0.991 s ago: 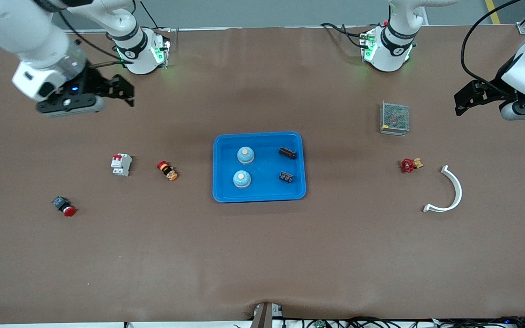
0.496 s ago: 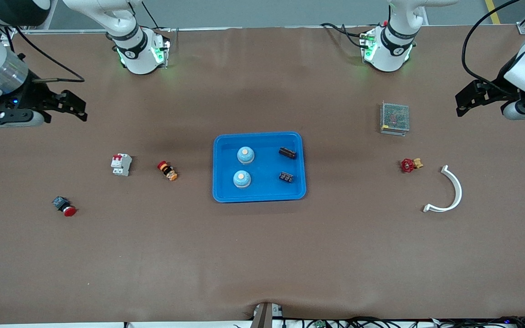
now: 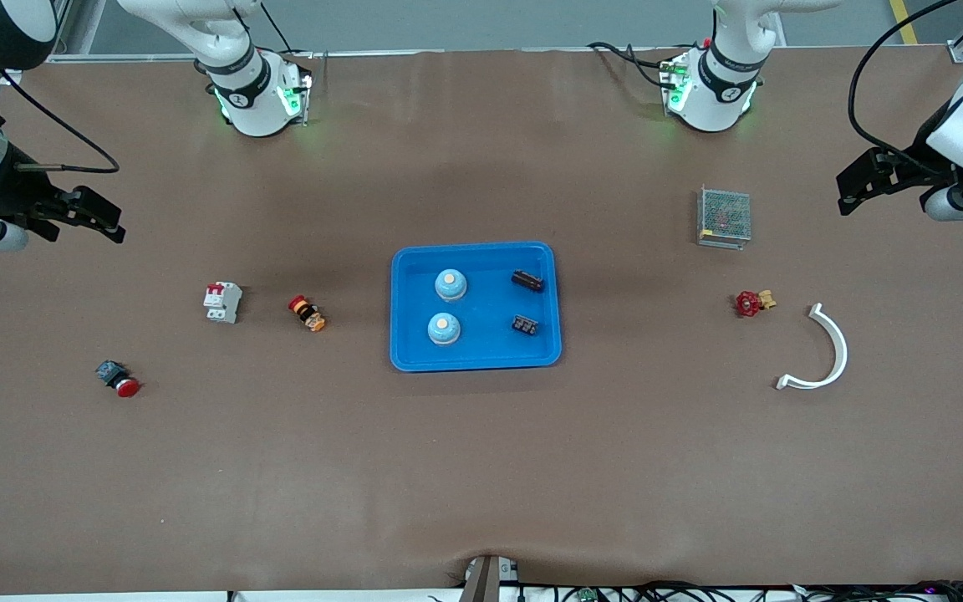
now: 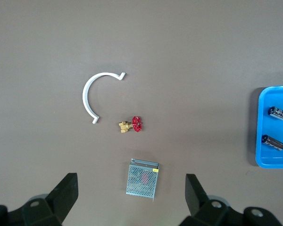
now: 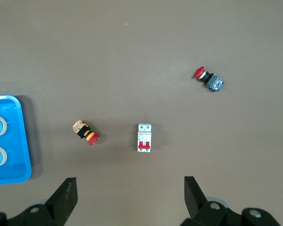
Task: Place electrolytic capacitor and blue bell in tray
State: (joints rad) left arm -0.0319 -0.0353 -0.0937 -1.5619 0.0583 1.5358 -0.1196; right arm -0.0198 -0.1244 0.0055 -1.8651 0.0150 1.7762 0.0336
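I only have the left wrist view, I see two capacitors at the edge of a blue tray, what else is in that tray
Observer: Two blue bells sit in the tray, toward the right arm's end; your electrolytic capacitors lie toward the left arm's end.
Operator: Is the right end effector holding anything?
Observer: No, the right end effector is open and empty, up over bare table at its own end.
Operator: What's lying out there?
Observer: A white circuit breaker, an orange and red push button, and a red mushroom button nearest the front camera.
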